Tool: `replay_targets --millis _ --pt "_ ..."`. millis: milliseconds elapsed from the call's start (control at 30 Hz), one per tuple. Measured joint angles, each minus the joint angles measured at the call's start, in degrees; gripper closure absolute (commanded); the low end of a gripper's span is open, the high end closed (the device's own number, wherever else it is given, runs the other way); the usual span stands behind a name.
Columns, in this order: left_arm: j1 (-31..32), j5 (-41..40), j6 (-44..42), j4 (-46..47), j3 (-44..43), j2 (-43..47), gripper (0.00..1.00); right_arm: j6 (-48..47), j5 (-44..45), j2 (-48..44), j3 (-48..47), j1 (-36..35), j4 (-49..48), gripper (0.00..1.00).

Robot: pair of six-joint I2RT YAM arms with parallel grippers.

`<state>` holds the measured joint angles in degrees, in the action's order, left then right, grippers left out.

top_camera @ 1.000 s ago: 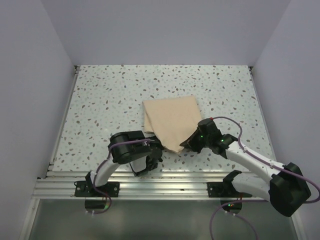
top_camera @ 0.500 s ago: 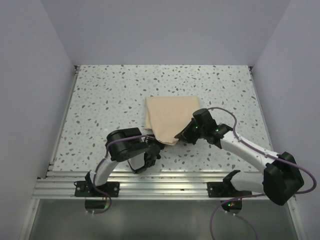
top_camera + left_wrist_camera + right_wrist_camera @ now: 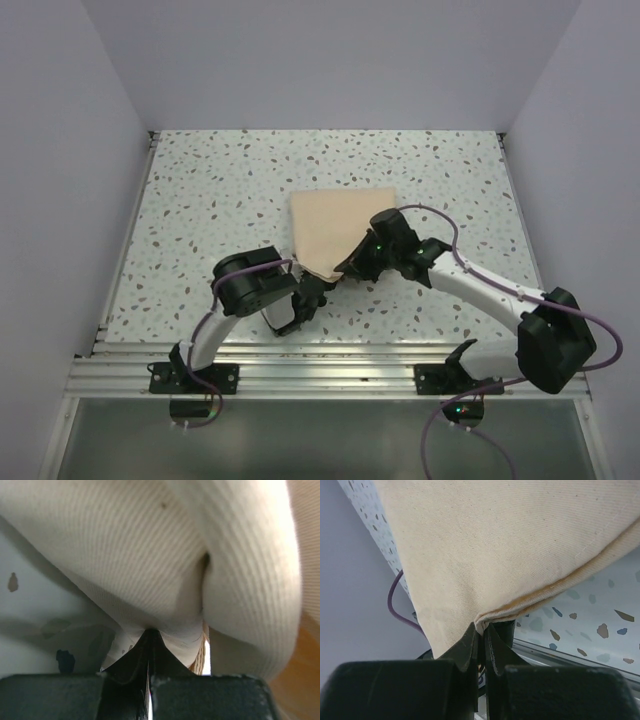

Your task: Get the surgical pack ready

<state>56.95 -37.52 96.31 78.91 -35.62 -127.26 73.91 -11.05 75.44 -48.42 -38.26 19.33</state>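
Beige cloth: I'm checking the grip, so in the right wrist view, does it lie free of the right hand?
No, the right hand is shut on a pinched edge of the beige cloth.

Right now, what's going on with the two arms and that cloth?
Both arms are handling the folded beige cloth on the speckled table. The left gripper is shut on a bunched fold at the cloth's near corner. The right gripper is shut on the hemmed edge close beside it. That near corner is pulled to a point between the two grippers. The rest of the cloth lies flat toward the middle of the table.
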Motion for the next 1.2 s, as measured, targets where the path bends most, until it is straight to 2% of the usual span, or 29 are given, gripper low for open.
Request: replay_targets --millis 367,933,1067,1200 --pt "0.0 0.0 -1.2 1.6 -0.8 -1.1 1.0 1.8 0.3 -0.2 0.0 -1.2 0.4 1.0" --pt "-0.8 2.4 -3.8 2.0 -1.4 -1.2 1.0 4.3 3.0 -6.5 4.1 -2.2 2.3 1.0" --pt "-1.0 4.1 -5.6 1.6 -1.4 -0.8 1.0 4.0 2.9 -5.4 3.5 -1.7 2.5 1.0" --pt "-1.6 6.0 -6.8 -0.8 -1.2 0.7 1.0 1.9 2.5 0.4 -1.1 0.5 2.9 1.0"
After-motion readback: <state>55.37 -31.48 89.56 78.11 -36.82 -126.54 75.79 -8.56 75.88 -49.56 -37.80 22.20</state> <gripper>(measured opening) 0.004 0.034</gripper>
